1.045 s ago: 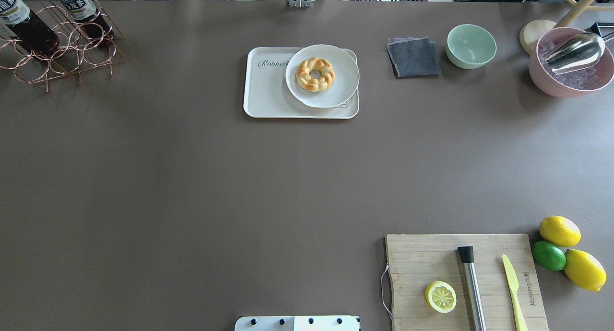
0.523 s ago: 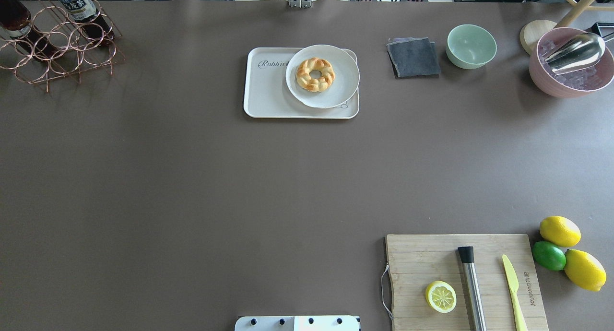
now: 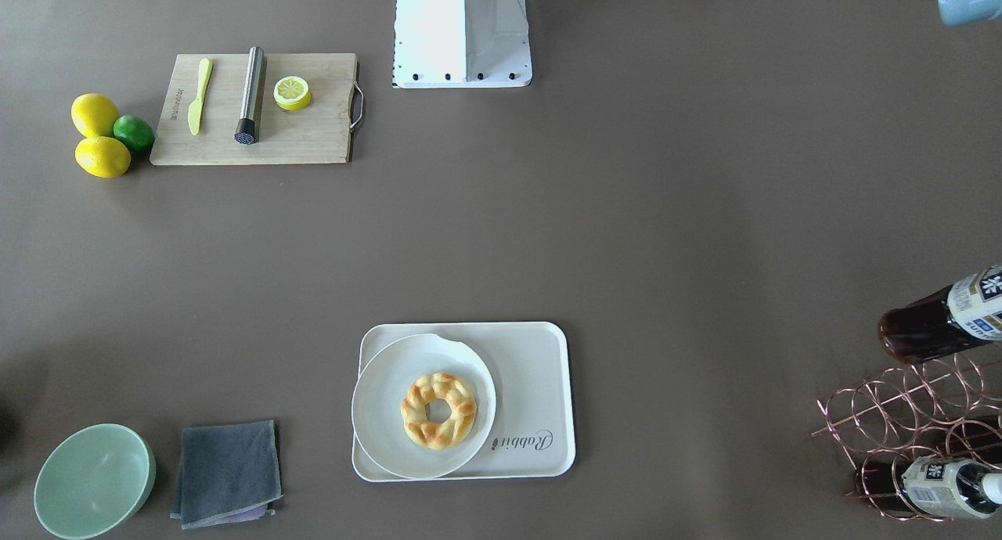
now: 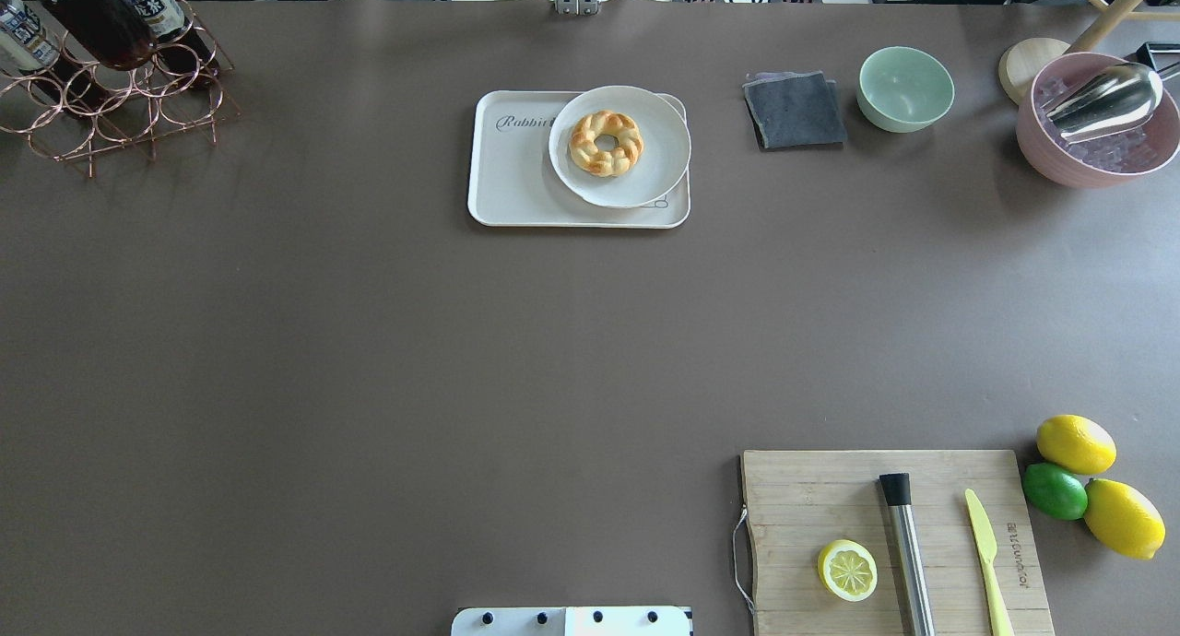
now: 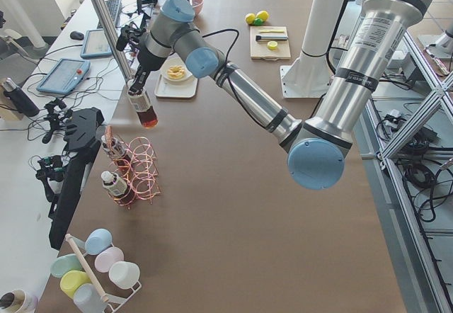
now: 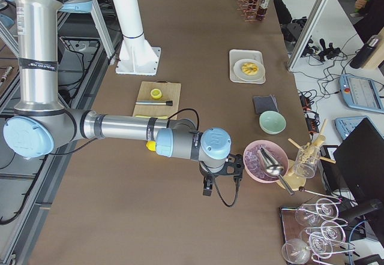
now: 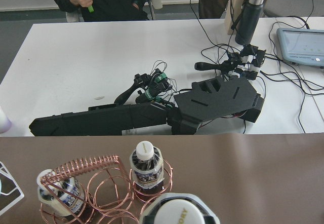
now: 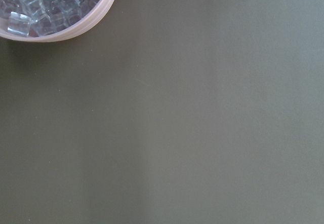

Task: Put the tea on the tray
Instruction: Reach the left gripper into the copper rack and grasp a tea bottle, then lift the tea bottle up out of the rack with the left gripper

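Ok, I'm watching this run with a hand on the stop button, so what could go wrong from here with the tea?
1. The tea hangs in the air over the wire rack; swinging away, it might catch a ring or a racked bottle.
2. The plate with the doughnut covers much of the tray, so only one strip is bare. The tea could bump the plate or tip on the rim.

The brown desk (image 4: 369, 341) carries a cream tray (image 4: 507, 180) at upper centre, with a folded grey cloth (image 4: 795, 111), a green bowl (image 4: 905, 88) and a pink bowl (image 4: 1042, 152) of ice to its right. A copper wire rack (image 4: 120, 111) stands at upper left. At lower right lie a wooden cutting board (image 4: 802, 498), two lemons (image 4: 1075, 443) and a lime (image 4: 1055, 490).
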You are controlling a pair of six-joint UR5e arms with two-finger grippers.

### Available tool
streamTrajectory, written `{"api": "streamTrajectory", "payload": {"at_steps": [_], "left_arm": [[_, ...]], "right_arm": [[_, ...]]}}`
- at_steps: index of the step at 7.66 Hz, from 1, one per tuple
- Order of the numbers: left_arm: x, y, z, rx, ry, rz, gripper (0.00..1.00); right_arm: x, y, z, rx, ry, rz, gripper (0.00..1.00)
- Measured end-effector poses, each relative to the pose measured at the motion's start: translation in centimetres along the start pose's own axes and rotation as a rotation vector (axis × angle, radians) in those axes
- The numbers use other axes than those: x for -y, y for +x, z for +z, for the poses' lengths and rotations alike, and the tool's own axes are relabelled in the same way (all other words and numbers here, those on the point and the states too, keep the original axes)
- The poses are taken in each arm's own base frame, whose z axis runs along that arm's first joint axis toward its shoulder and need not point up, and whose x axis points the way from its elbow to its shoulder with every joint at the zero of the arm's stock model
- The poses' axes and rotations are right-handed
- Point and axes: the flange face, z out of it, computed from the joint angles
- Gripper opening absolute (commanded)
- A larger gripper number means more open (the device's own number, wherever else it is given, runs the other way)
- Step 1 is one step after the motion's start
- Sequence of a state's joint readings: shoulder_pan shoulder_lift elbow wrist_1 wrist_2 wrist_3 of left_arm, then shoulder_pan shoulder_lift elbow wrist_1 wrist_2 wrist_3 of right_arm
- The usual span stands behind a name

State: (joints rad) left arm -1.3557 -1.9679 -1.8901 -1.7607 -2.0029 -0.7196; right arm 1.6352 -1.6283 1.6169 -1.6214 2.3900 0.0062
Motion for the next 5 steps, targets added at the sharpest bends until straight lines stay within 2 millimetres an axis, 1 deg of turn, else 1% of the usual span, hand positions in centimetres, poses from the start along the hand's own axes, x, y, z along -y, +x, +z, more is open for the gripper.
{"api": "streamTrajectory", "payload": {"at_steps": [1, 3, 4, 5], "left_arm": [[-1.8, 4.4, 0.2, -0.003, -0.003, -0.022, 0.00], [-5.6, 14.0, 0.7, 0.027, -0.004, -0.039, 0.00], [-7.4, 18.1, 0.8, 0.033, -0.005, -0.048, 0.00], [-9.1, 21.8, 0.9, 0.032, -0.009, -0.060, 0.00]], "right_arm": [[0.0, 0.0, 0.0, 0.000, 0.001, 0.000, 1.00], [0.5, -0.8, -0.8, -0.002, 0.017, -0.020, 1.00], [1.1, -1.4, -1.3, -0.004, 0.027, -0.034, 1.00], [1.3, -1.5, -1.5, -0.007, 0.031, -0.037, 1.00]]}}
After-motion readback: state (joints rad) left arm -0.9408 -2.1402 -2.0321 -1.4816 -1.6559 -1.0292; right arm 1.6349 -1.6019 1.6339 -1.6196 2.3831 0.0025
